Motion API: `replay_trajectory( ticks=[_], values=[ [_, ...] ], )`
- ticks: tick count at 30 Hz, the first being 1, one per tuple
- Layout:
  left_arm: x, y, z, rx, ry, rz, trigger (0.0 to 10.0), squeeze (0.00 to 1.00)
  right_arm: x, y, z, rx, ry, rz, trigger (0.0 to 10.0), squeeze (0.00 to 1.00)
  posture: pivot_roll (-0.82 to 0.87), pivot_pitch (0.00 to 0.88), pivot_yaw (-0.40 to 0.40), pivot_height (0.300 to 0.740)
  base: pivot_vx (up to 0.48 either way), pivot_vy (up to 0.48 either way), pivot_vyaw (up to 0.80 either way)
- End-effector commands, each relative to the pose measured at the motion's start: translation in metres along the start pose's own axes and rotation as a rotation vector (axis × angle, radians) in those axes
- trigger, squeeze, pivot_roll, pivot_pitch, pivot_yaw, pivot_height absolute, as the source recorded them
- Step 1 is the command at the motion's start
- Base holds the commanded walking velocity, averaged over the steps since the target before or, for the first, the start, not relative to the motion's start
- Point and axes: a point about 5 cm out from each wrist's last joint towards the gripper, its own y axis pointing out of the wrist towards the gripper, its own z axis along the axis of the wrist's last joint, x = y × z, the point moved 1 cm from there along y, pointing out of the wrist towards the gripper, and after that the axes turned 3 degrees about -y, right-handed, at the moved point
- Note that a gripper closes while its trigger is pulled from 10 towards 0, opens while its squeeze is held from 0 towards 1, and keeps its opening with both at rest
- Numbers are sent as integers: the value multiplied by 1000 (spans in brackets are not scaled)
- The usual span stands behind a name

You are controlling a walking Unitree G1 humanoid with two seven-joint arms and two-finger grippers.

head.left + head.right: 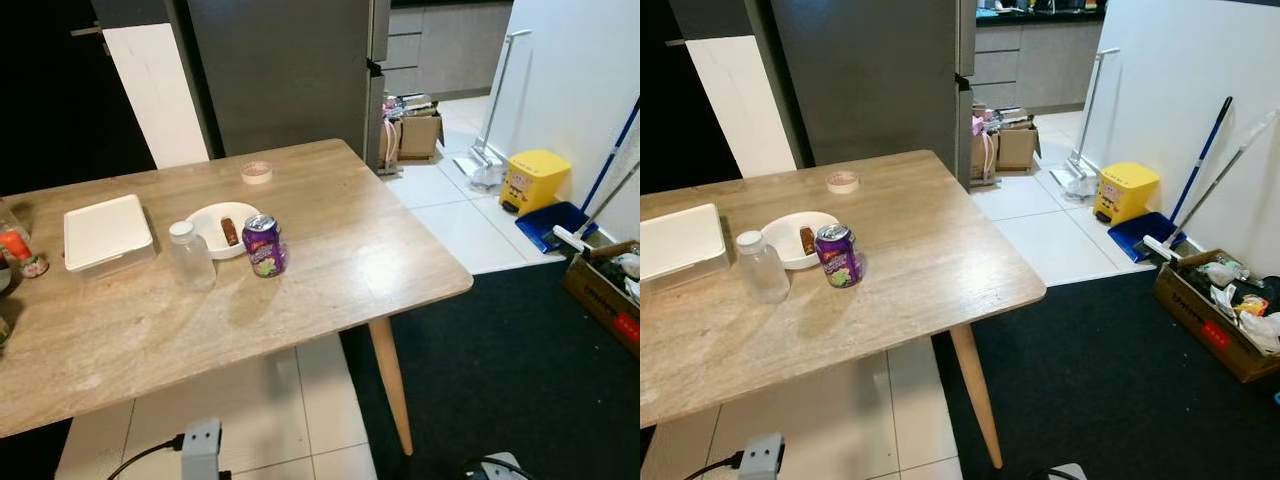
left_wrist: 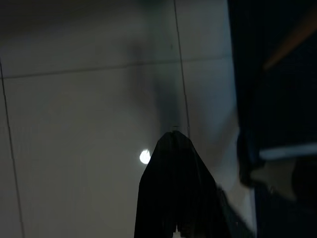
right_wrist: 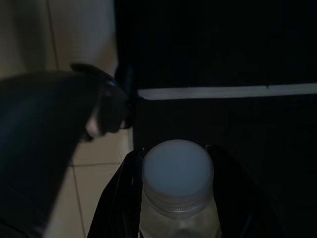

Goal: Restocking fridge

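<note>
- Wooden table (image 1: 330, 250) fills the left and centre of the head views, its visible leg standing on a dark carpet beside white tile at lower right.
- 1 purple soda can (image 1: 264, 245) stands upright near the table's middle, just beside the plate.
- 1 white plate (image 1: 206, 225) holds 1 brown piece of food (image 1: 230, 231).
- 1 clear plastic bottle with a white cap (image 1: 189, 255) stands upright to the left of the can, close to the plate's near rim.
- 1 white lidded box (image 1: 106, 234) lies at the left of the frame; 1 roll of tape (image 1: 256, 172) lies toward the far edge, well apart from the rest.
- 1 grey fridge (image 1: 285, 75) stands shut at upper centre, behind the table.
- At right: 1 yellow bin (image 1: 533, 180), 1 blue dustpan (image 1: 551, 224), and 1 cardboard box (image 1: 1210, 315) of rubbish along the wall.
- Left gripper (image 2: 174, 188): its dark fingers appear pressed together, pointing down at tiled floor.
- Right gripper (image 3: 176, 198): its 2 black fingers pinch 1 second clear bottle (image 3: 177, 183) with a white cap just below the neck, hanging over tile and dark carpet.
</note>
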Motion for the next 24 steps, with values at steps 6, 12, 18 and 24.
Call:
replay_trajectory(
  ticks=[6,12,18,24],
  values=[
    [3,-5,-21,-67,24,-35,10000,0,19,-3,9,32,26,-48,10000,0,-55,0,36,740,0,0,0],
    [12,-7,-36,-108,-36,-57,10000,0,17,-3,3,6,-57,-15,10000,0,-52,0,-10,740,0,-86,0],
    [17,-8,-43,-129,-40,-63,10000,0,19,-4,2,10,-27,-12,10000,0,-96,0,-4,740,0,-354,0],
    [18,-7,-43,-128,-66,-42,10000,0,24,-5,-3,1,24,-48,10000,0,-87,0,14,740,0,-429,0]
  ],
)
